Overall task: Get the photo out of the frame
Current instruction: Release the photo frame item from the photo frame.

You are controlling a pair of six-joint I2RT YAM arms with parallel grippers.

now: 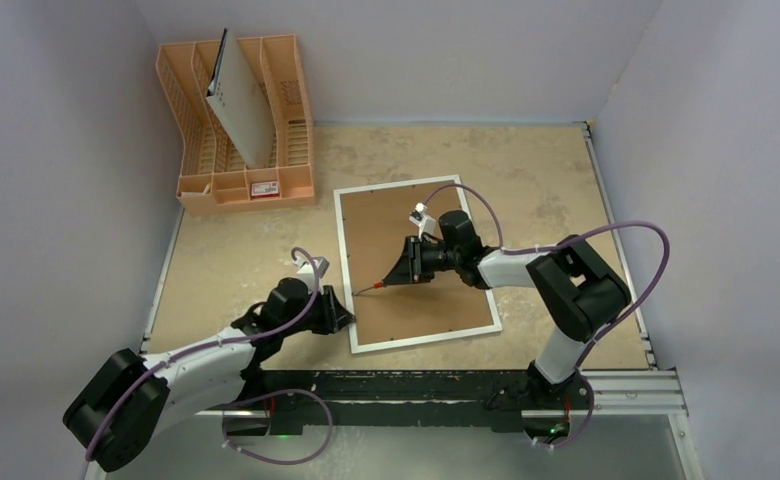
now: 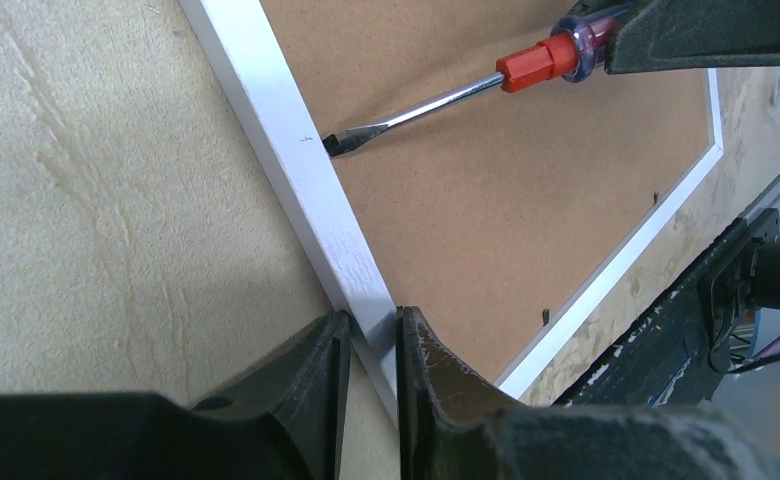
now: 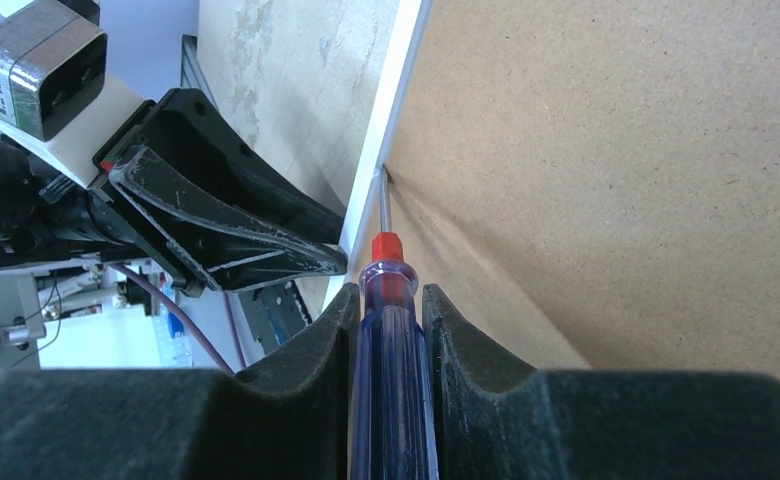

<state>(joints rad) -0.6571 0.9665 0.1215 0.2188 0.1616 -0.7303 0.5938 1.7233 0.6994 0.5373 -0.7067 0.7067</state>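
Your left arm point(image 1: 206, 358) and right arm point(image 1: 506, 267) both wear white shells over the long links, with bulky matte-black housings at the joints. You see a purple cable point(image 1: 666, 258) looping along each. The left gripper point(image 2: 373, 322) and right gripper point(image 3: 388, 294) have black, scuffed, grainy fingers point(image 2: 436, 372), and a silver-grey camera block point(image 3: 38, 62) sits on a white mount.

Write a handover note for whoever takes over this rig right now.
Left claw: shut on the frame, on its white border by the near left corner.
Right claw: shut on a screwdriver, tip at the backing board's left edge.
The frame lies face down on the table; photo hidden.
Done: backing board not yet out. Left: pry it up, lift it, pull the photo.
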